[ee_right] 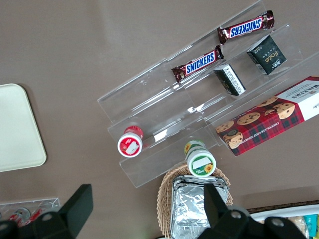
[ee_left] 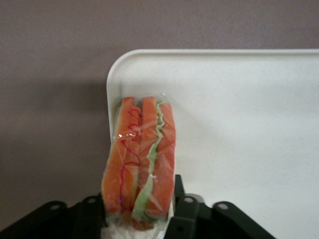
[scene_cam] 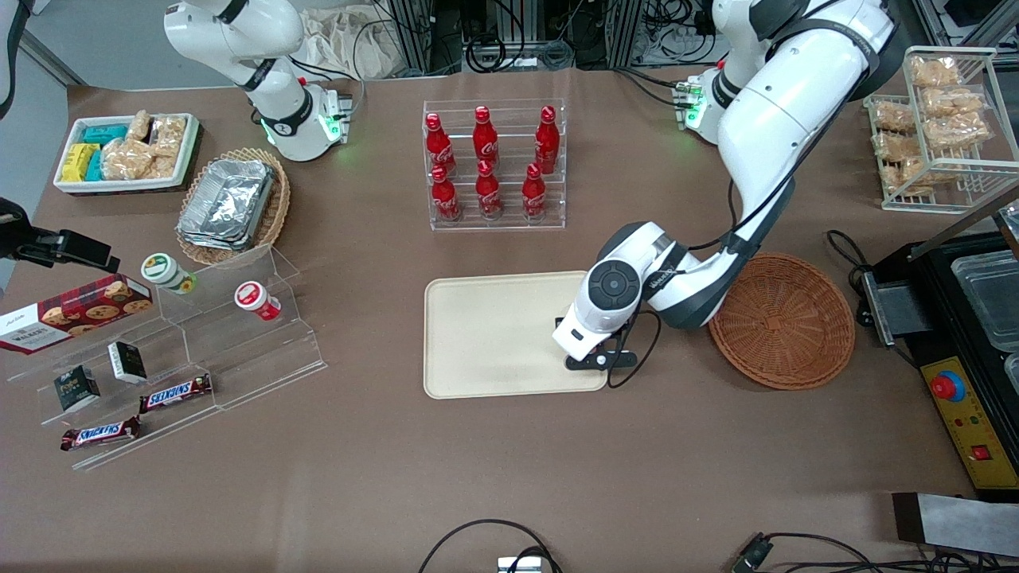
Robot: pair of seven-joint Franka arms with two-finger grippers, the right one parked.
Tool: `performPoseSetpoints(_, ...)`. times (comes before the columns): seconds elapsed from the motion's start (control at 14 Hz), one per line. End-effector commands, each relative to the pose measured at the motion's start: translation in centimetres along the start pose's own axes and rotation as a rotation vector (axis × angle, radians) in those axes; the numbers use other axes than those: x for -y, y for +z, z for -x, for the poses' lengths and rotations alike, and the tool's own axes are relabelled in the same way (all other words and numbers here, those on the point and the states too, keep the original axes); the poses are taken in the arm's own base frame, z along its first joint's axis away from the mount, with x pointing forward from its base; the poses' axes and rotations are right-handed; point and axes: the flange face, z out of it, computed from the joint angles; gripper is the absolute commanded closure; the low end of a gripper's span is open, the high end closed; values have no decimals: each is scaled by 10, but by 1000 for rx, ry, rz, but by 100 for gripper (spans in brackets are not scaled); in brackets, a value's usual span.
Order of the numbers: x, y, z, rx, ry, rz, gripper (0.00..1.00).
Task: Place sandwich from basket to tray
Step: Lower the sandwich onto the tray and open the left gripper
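One sandwich [ee_left: 142, 159] sits clamped in my tool [ee_left: 139, 211], directly over the tray [ee_left: 239, 149] corner beneath.

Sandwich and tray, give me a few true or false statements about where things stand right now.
1. The gripper is shut on the sandwich. True.
2. The sandwich lies in the basket. False: the basket holds nothing; the sandwich is at the tray corner.
3. The gripper hangs over the tray edge nearest the basket. True.
4. The cola bottles stand on the tray. False: they stand in a clear rack, apart from it.
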Motion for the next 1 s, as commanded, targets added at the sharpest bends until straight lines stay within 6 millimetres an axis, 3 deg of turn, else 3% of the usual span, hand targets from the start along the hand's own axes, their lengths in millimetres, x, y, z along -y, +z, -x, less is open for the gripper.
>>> performPoseSetpoints(0.0, 4, -23, 2, -19, -7, -24, 0)
performPoseSetpoints(0.21, 16, -62, 0, -38, -32, -36, 0)
performPoseSetpoints(0.43, 43, -99, 0, -11, -77, -67, 0)
performPoseSetpoints(0.57, 48, -112, 11, -4, -76, -110, 0)
performPoseSetpoints(0.71, 51, -139, 28, -28, -78, -121, 0)
performPoseSetpoints(0.93, 95, -146, 24, -29, -37, -143, 0)
